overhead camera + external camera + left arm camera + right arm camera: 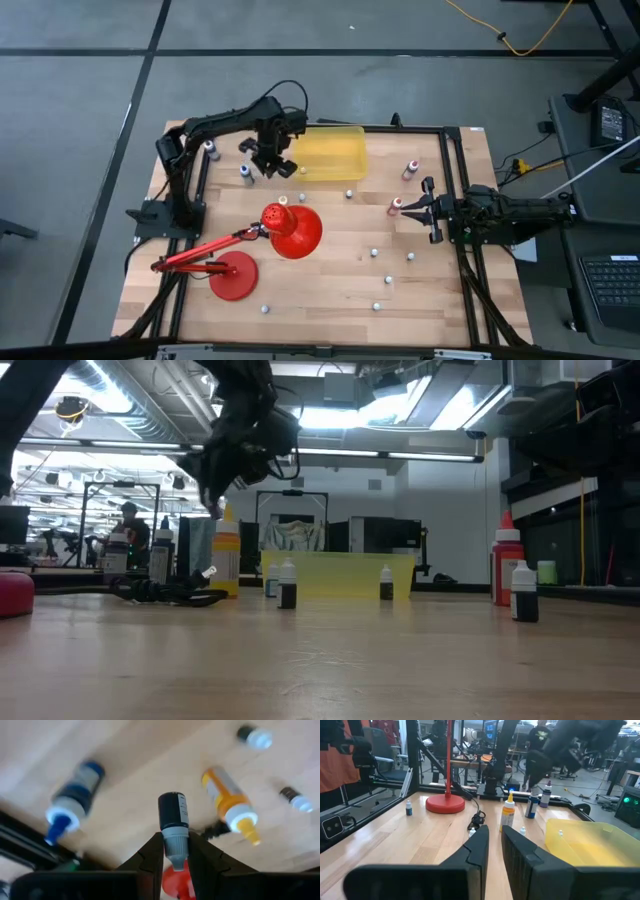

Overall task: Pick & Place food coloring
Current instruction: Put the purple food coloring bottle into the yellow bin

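Note:
In the left wrist view my left gripper (176,845) is shut on the pale cap of a tiny dark food coloring bottle (172,812), lifted off the table. From above, that gripper (272,162) hangs by the left end of the yellow bin (335,155); in the low view it (235,445) is well above the table. Several more small bottles stand scattered over the wood, such as a red one (396,205) and one (374,253) near the centre. My right gripper (426,208) waits slightly open at the right edge, holding nothing.
A red desk lamp (292,230) with its round base (232,276) lies across the left front of the table. Larger blue (75,802) and yellow (230,805) bottles stand near the left arm. People and benches fill the room behind.

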You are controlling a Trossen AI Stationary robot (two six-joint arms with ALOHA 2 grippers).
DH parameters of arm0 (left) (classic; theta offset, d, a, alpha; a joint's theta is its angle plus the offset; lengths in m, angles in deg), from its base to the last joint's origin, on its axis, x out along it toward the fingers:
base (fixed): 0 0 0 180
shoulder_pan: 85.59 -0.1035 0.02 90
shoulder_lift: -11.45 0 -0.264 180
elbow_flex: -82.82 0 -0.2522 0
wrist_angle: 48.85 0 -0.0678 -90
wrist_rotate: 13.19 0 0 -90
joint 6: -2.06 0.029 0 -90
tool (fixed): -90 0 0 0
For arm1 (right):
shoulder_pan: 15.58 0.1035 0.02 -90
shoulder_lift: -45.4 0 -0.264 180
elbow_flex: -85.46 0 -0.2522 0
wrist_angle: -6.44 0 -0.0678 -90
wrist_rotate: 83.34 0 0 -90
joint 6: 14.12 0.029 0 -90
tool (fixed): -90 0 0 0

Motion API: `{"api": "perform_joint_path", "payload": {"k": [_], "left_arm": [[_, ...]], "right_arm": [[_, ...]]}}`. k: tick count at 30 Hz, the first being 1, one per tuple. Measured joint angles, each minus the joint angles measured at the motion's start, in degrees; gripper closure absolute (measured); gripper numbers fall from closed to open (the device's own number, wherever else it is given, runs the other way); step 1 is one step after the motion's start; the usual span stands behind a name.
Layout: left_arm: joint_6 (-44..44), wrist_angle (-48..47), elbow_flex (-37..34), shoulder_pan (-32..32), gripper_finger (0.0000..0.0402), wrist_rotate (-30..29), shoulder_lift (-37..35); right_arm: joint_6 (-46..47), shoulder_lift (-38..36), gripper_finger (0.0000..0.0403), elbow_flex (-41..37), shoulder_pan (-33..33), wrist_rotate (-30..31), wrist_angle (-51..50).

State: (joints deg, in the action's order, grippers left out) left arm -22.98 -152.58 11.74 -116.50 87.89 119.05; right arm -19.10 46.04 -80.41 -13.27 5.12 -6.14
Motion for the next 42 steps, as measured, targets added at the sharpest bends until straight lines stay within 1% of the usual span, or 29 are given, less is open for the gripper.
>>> {"api": "perform_joint_path", "payload": {"k": [5,15,20,23,27,30,40,42], "left_arm": [[1.9,0.0,8.0,-0.5,0.0334,-2.5,4.6],[5.4,0.0,27.6,0.1,0.0334,-2.6,17.9],[7.0,0.0,34.8,0.1,0.0334,-2.8,24.3],[7.4,0.0,36.4,0.1,0.0334,-3.9,26.4],[8.6,0.0,36.4,0.0,0.0334,-5.8,28.5],[9.7,0.0,36.4,-0.1,0.0334,-5.9,29.2],[12.9,0.0,36.4,-0.4,0.0334,-10.1,32.6],[13.2,0.0,36.4,-0.4,0.0334,-10.2,33.1]], "right_arm": [[0.0,0.0,0.0347,0.0,0.0,0.0,0.0],[0.0,0.0,0.0347,0.0,0.0,0.0,0.0],[0.0,0.0,0.0347,0.0,0.0,0.0,0.0],[0.0,0.0,0.0347,0.0,0.0,0.0,0.0],[0.0,0.0,0.0347,0.0,0.0,0.0,0.0],[0.0,0.0,0.0347,0.0,0.0,0.0,0.0],[0.0,0.0,0.0347,0.0,0.0,0.0,0.0],[0.0,0.0,0.0347,0.0,0.0,0.0,0.0]]}}
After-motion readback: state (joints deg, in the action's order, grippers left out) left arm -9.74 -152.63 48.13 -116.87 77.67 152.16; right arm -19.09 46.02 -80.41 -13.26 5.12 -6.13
